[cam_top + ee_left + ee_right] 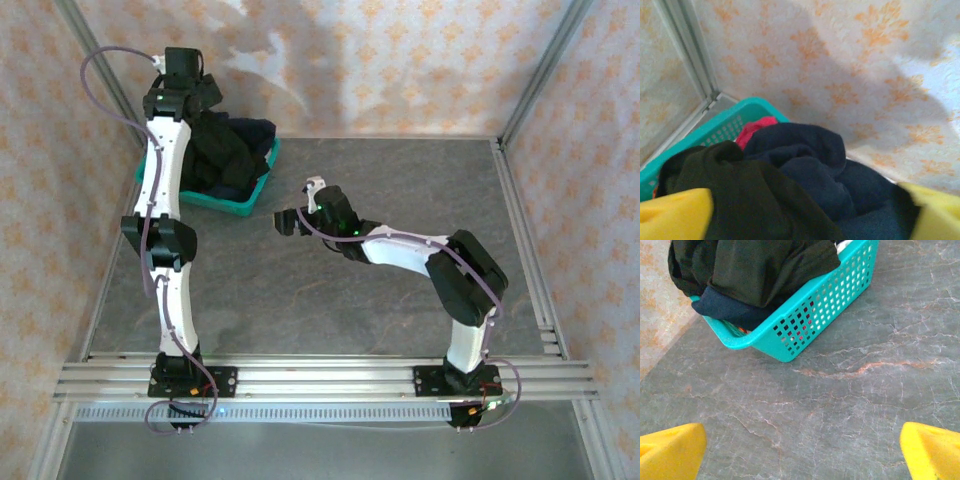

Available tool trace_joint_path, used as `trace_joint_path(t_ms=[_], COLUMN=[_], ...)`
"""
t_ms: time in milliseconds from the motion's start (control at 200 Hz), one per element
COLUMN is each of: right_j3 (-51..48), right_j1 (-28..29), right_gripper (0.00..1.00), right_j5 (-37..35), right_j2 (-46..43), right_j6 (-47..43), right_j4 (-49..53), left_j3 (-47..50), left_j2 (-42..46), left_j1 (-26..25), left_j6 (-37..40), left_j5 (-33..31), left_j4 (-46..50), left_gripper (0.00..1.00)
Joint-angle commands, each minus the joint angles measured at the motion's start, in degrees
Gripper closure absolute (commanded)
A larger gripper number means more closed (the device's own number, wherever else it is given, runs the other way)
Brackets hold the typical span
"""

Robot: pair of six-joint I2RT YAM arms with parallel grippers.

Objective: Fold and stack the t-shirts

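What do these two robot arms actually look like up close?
Left arm and right arm: white shells between chunky black joints, with thin mauve cables looping alongside. The fingers are bright yellow wedges.

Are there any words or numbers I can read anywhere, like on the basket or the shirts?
No words or numbers can be read in these pictures.
teal basket: plain plastic with holes, no label.
black shirt, navy shirt, red shirt: no print or tag showing.
wall: orange flower pattern, no letters.
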State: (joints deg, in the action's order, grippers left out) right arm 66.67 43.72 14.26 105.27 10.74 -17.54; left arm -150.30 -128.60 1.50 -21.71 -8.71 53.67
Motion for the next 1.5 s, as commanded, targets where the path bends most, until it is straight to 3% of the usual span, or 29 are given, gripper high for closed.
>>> trace_joint_path(t_ms=[0,135,265,440,816,881,956,1016,1271,1496], right_j3=[-0.67,-0.51,-0.41,-1.4,-3.48,-3.31,-3.22,-3.13,-2.87,-3.29], right_j1=[0.48,0.48,0.48,0.47,0.46,0.46,0.48,0.48,0.48,0.48], right_gripper=[0.01,0.01,0.01,0.01,0.01,0.01,0.01,0.01,0.01,0.01], right_j5=[0.16,0.62,1.18,1.21,0.68,0.68,0.75,0.81,2.04,1.92], right_j2=[-1.78,-1.34,-0.89,-0.94,-2.45,-2.28,-2.18,-2.17,-1.92,-2.64], right_j6=[0.18,-0.06,0.11,0.33,-0.04,0.12,0.37,0.39,1.25,1.64], right_j4=[-0.83,-1.09,-1.38,-1.96,-1.62,-1.79,-2.14,-2.24,-3.42,-3.98], left_j3=[6.47,24.06,29.98,39.2,34.45,33.58,33.67,33.99,33.71,25.04], left_j2=[5.5,14.15,16.34,21.18,8.72,8.52,9.88,11.78,24.06,29.87], left_j1=[-0.35,-1.24,-3.22,-10.71,-11.95,-11.96,-11.98,-12.04,-12.85,-16.48], left_j6=[-3.14,-6.12,-8.59,-8.55,-11.02,-11.02,-10.78,-10.68,-7.21,-1.54], left_j5=[-2.27,-1.85,-1.23,-9.66,-10.76,-10.71,-10.52,-11.02,-9.74,-4.91], left_j4=[2.9,-5.19,-5.43,-11.96,-8.0,-7.74,-7.99,-7.88,-7.27,-2.45], left_gripper=[0.0,0.0,0.0,0.0,0.0,0.22,0.73,0.99,1.0,1.0])
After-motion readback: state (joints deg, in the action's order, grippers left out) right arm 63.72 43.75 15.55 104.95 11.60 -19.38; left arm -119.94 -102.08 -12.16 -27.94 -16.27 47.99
